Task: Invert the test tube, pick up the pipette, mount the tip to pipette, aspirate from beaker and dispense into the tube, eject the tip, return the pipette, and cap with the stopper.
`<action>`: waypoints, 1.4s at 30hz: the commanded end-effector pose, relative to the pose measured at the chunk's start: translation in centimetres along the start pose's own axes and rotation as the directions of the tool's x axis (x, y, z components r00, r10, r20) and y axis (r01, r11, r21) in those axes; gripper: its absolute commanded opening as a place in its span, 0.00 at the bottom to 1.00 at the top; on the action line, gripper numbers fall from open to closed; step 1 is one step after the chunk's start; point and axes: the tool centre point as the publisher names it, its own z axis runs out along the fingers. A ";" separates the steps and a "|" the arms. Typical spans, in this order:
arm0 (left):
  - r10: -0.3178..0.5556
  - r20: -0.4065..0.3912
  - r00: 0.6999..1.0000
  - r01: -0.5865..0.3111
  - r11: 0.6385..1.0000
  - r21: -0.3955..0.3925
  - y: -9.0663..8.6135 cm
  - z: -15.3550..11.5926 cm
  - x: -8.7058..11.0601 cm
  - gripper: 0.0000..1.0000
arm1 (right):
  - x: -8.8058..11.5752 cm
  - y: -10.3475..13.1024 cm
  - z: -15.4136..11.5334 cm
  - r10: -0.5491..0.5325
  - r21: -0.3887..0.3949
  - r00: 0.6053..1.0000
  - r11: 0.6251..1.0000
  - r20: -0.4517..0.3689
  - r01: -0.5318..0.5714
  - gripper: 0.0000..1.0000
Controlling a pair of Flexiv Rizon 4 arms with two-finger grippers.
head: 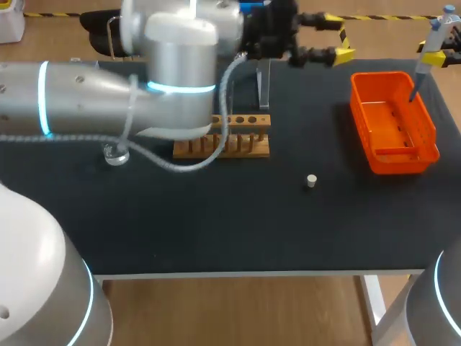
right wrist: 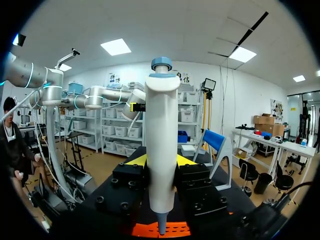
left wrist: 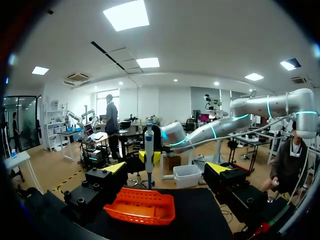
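My right gripper (head: 437,56) hangs at the far right, shut on the white pipette (head: 431,40), whose lower end points down over the orange bin (head: 425,130). In the right wrist view the pipette (right wrist: 162,150) stands upright between the yellow tips of the right gripper (right wrist: 161,161). My left gripper (head: 340,37) is open and empty, high at the table's back, facing the bin. In the left wrist view the left gripper (left wrist: 166,170) frames the bin (left wrist: 141,206) and the pipette (left wrist: 149,150). The wooden rack (head: 241,137) is partly hidden by my left arm. I see no test tube.
A small white stopper (head: 311,181) lies on the black mat ahead of the rack. A glass beaker (head: 115,153) sits at the left, under my left arm. A clear stand (head: 263,83) rises behind the rack.
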 end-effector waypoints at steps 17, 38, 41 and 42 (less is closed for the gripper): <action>-0.004 0.049 0.999 0.000 0.996 0.090 4.4 -11.6 1.4 1.00 | 0.0 0.1 0.0 0.000 0.004 1.000 1.000 0.002 0.000 0.00; -0.005 0.072 0.997 0.001 0.998 0.057 5.1 -14.3 1.1 1.00 | 0.0 0.1 0.0 0.000 0.004 1.000 1.000 0.002 0.000 0.00; -0.007 0.077 0.997 0.003 0.998 0.060 5.0 -14.3 1.1 1.00 | 0.0 0.1 0.0 0.000 0.004 1.000 1.000 0.002 0.000 0.00; -0.007 0.077 0.997 0.003 0.998 0.060 5.0 -14.3 1.1 1.00 | 0.0 0.1 0.0 0.000 0.004 1.000 1.000 0.002 0.000 0.00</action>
